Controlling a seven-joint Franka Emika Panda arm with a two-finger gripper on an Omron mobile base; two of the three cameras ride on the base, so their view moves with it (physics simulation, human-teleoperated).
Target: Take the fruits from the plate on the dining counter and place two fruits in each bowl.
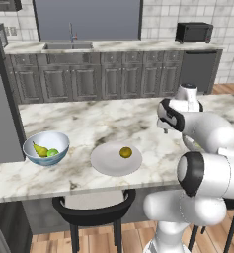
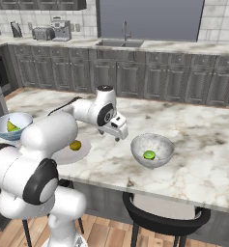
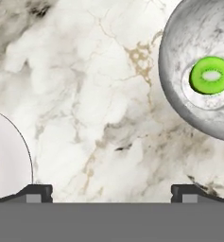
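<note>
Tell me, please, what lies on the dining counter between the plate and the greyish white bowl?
Nothing but bare marble. The hand view shows veined counter between the plate and the greyish white bowl; the open gripper hangs above it.

Yellow-brown fruit [image 1: 126, 152] on plate [image 1: 104, 163] (off-centre), greyish bowl [image 2: 152, 150] holding kiwi slice [image 2: 149, 155]

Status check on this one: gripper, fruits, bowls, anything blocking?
Gripper open, empty, above the counter between plate and grey bowl. Pear and lime-green fruit in blue bowl; one lime-green fruit in grey bowl. Yellow-brown fruit on plate; nothing blocking.
</note>
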